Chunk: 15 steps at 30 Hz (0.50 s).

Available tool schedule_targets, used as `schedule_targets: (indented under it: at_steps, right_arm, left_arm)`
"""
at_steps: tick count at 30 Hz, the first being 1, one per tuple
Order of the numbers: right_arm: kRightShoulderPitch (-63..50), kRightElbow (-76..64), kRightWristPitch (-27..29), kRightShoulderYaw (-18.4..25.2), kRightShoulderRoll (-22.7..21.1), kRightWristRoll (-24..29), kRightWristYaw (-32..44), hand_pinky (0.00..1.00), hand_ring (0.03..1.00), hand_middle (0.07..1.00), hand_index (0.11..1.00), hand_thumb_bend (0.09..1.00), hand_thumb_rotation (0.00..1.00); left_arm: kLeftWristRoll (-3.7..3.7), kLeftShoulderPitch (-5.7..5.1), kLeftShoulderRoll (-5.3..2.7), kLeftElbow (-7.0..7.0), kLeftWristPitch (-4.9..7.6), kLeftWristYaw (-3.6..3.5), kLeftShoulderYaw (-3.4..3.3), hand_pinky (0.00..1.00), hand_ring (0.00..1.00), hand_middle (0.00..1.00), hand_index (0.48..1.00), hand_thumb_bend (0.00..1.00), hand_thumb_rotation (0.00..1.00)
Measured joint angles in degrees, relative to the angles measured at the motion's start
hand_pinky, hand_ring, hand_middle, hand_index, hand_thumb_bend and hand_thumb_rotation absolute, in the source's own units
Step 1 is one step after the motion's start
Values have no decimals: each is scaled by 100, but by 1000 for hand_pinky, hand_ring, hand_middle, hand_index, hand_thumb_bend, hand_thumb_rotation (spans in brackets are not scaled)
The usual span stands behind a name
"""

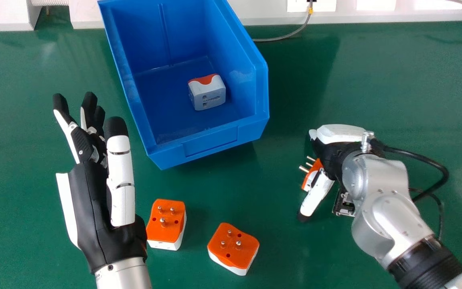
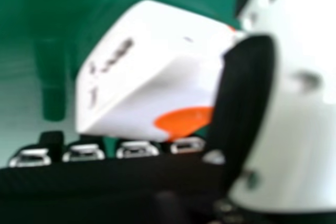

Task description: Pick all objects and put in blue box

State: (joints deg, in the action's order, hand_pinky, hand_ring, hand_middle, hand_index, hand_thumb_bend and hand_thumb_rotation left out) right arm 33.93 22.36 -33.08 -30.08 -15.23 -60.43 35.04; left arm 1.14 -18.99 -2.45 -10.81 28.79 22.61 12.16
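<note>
Adapter (image 1: 309,181) is not yet gripped by the right hand (image 1: 331,154), set between open thumb and fingers, with its orange face and pins turned away from the palm, toward the robot's left. Its pins are pointed roughly sideways and a little forward; whether it is clear of the table (image 1: 287,249) cannot be told. By the hand's place, the transfer seems to be left to the right arm, and the direction is what matters: the blue box (image 1: 211,140) is set to the left of that hand and farther forward, so a diagonal path is called for. The box's long sides are run forward with a lean to the left, and its near right corner is placed closest to that piece; that wall could be clipped if the carry is kept low. Inside, a white adapter (image 1: 211,92) is already lodged. The left hand (image 1: 88,200) is held open left of the box, with one loose adapter (image 1: 165,228) just beside its wrist and another adapter (image 1: 235,253) farther right.
</note>
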Motion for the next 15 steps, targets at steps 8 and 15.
schedule_targets:
  at_steps: [8, 15]
  right_arm:
    - [-91, -35, -497, 318, 258, 284, -974, 283, 401, 535, 814, 602, 23]
    - [-302, -362, -583, 510, 266, 652, -1538, 370, 507, 495, 765, 537, 0]
  left_arm:
    - [-2, -1, 0, -1, 2, 8, -3, 961, 984, 979, 965, 537, 771]
    - [-1, -1, 0, 0, 2, 11, -5, 965, 987, 980, 966, 542, 771]
